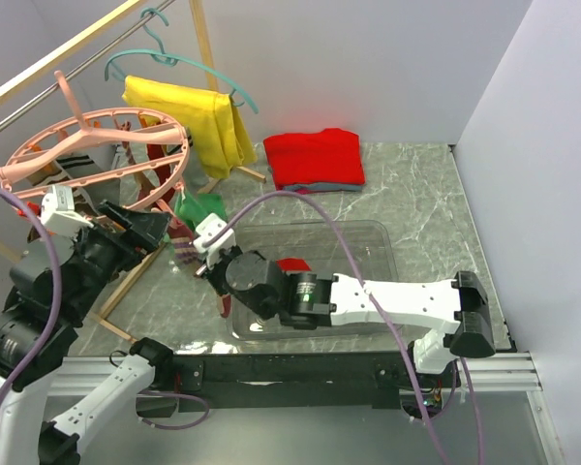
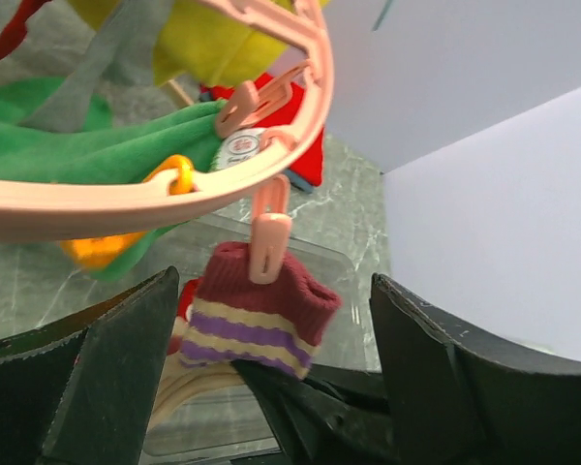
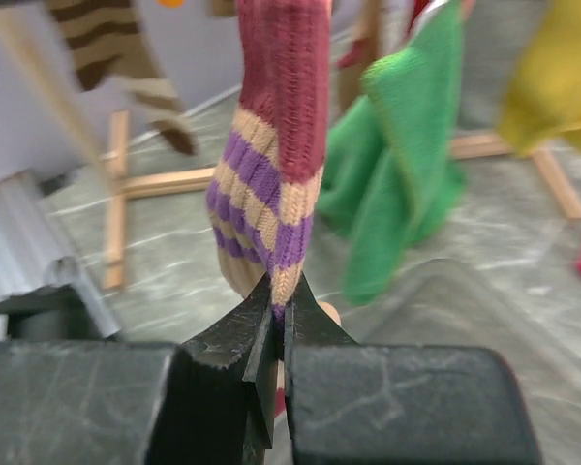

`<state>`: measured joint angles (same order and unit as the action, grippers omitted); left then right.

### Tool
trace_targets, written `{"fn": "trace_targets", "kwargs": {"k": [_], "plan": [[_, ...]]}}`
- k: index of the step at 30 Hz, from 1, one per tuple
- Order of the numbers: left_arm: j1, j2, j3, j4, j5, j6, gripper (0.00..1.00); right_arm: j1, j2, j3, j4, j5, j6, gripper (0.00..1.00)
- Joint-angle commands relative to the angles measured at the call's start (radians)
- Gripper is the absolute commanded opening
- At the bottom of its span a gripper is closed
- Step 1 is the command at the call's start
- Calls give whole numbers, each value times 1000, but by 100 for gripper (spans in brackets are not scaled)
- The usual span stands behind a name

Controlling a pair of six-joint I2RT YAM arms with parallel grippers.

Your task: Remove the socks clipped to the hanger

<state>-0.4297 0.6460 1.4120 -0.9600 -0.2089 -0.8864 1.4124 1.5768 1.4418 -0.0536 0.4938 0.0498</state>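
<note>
Plain white wall point(image 1: 368, 58) far, second white wall point(image 1: 552, 145) right, the two meeting at the far right corner. Grey marbled table top point(image 1: 421, 199). Light wooden rack point(image 1: 204, 48) far left, feet on the table. Black rail point(image 1: 300, 369) along the near edge. Even bright light, soft shadows.

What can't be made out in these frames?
- Top view: maroon, tan and purple striped sock, partly hidden by the black right gripper.
- Right wrist: pink plastic clip holding it, beyond the top edge.
- Left wrist: sock's toe, behind dark hardware.
- Right wrist: brown striped sock, blurred.
</note>
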Motion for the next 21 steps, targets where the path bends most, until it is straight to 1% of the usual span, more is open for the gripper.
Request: {"fn": "trace_targets", "kwargs": {"k": [1,2,3,8,9,11,12,15,21], "plan": [[-1,-2,-34,59,-53,-26,84,58,32,48,138,308,-184,0],[-1,4,-33,63,-58,-32,84,68,35,43,161,331,-211,0],[-1,9,-33,66,-63,-32,84,82,37,36,220,379,-262,0],[-1,50,-12,82,-96,-19,83,126,52,-1,343,463,-364,0],[-1,56,-12,86,-106,-20,83,131,58,-9,406,489,-416,0],[-1,58,-27,107,-113,-20,83,148,71,-24,466,520,-470,0],[-1,60,-33,115,-116,-22,83,154,83,-30,521,540,-522,0],[-1,60,-57,151,-119,-28,83,168,106,-34,583,554,-588,0],[-1,67,-84,205,-156,-19,82,181,112,-46,633,545,-626,0]]}}
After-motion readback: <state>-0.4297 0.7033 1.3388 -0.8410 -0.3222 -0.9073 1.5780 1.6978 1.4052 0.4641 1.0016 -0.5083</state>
